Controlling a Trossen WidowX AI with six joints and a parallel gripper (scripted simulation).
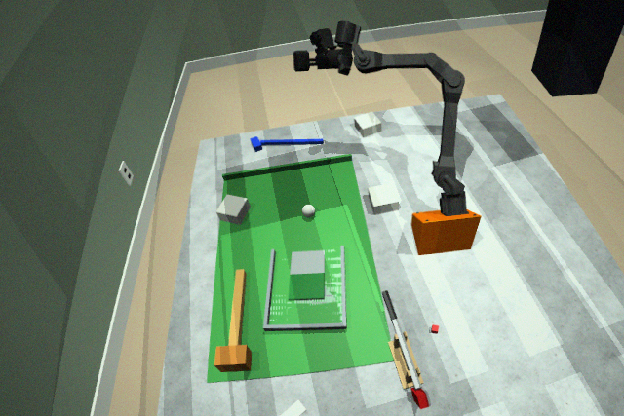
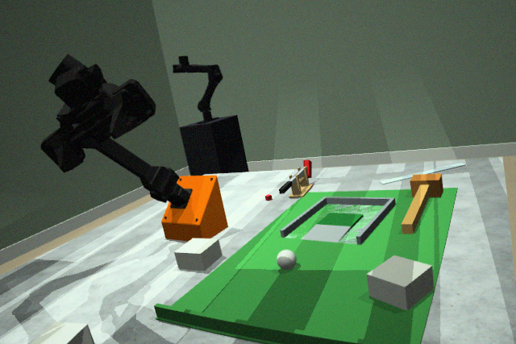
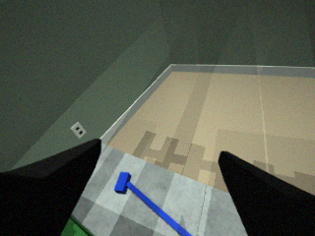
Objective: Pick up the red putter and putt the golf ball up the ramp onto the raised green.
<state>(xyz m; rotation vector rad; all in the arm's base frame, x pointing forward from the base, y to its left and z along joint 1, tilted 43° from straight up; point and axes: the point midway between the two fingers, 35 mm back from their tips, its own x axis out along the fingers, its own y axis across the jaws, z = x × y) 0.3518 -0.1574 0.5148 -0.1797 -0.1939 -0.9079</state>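
Well away from the claw (image 1: 322, 56), the red putter (image 1: 406, 351) is lying on its wooden stand (image 1: 403, 359) beside the green mat (image 1: 242, 351), far across it. The golf ball (image 1: 308, 209) is sitting on the mat, nearer the claw, before the raised green (image 1: 307, 275). The claw is hanging wide open, gripping nothing, above the blue putter (image 3: 148, 199).

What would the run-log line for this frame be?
phase: approach | hand: open, empty, high above the blue putter | red putter: on its stand, untouched | golf ball: on the green mat
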